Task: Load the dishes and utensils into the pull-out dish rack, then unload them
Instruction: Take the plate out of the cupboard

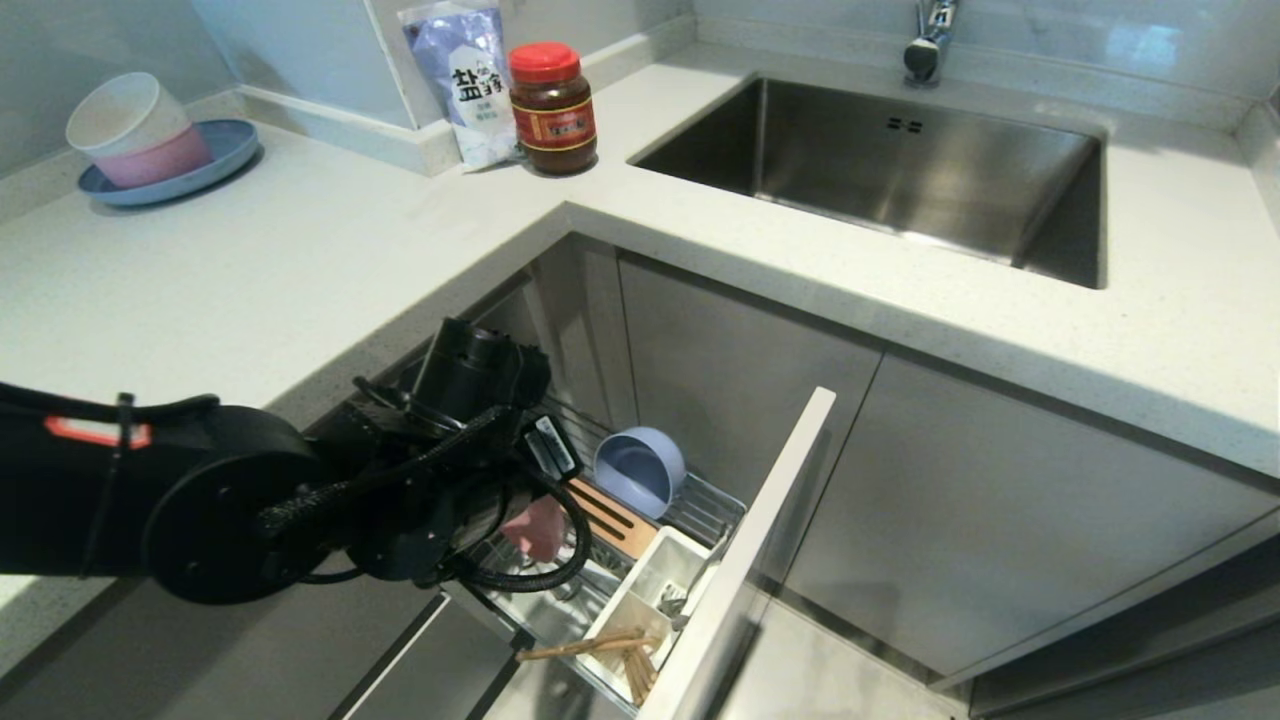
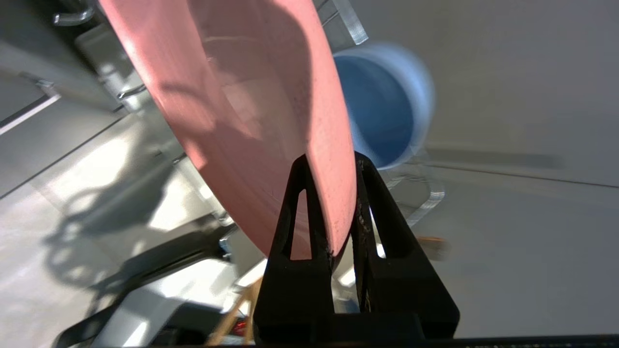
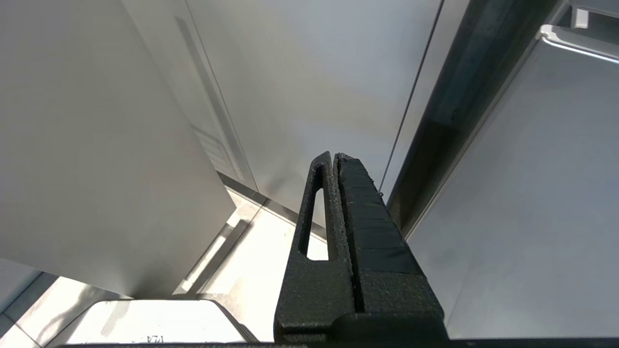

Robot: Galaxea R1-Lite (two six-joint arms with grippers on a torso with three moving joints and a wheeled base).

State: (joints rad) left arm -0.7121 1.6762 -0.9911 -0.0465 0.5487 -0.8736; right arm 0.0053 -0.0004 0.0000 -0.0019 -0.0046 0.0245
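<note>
Below the pale countertop (image 1: 300, 260), the pull-out dish rack (image 1: 700, 510) stands open; the pink plate (image 2: 251, 121) rides on edge there, its rim pinched by the left gripper (image 2: 331, 164); the blue-grey bowl (image 1: 640, 470) sits just behind; the chopsticks (image 1: 600, 648) lie by the front panel; the right gripper (image 3: 334, 157), closed and empty, hangs near cabinet doors.

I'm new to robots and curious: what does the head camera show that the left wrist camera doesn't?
Only the head view shows the sink, the red-lidded jar and the stacked bowls.

Only the left wrist view shows the left gripper shut on the pink plate's rim.

Both show the plate and the blue bowl.
</note>
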